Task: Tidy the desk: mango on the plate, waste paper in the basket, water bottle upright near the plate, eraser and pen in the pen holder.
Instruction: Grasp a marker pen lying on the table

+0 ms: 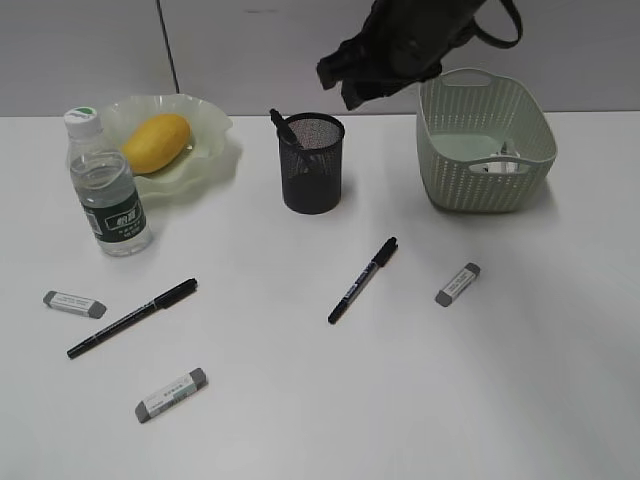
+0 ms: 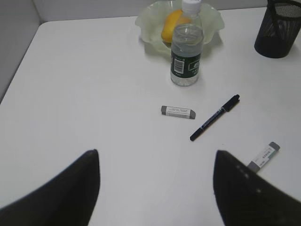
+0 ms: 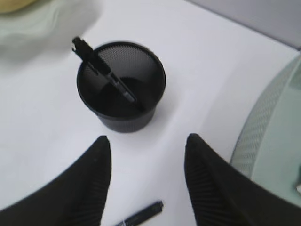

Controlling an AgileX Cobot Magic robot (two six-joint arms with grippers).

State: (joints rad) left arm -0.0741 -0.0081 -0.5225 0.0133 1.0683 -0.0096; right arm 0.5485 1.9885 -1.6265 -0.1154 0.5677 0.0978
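Pens and erasers are the step in hand, judging by how things lie: the mango (image 1: 156,141) sits on the plate (image 1: 205,160), the water bottle (image 1: 108,185) stands upright just beside it, waste paper (image 1: 500,162) lies in the basket (image 1: 486,140), and one pen (image 3: 107,74) leans inside the pen holder (image 1: 312,162). Two pens (image 1: 363,280) (image 1: 132,318) and three erasers (image 1: 458,284) (image 1: 172,394) (image 1: 74,303) lie loose on the desk (image 1: 320,400). The right gripper (image 3: 146,160) hangs above the holder, jaws parted and empty; next it likely must descend on the nearer pen. The left gripper (image 2: 155,183) hovers high over the desk, wide open, holding nothing.
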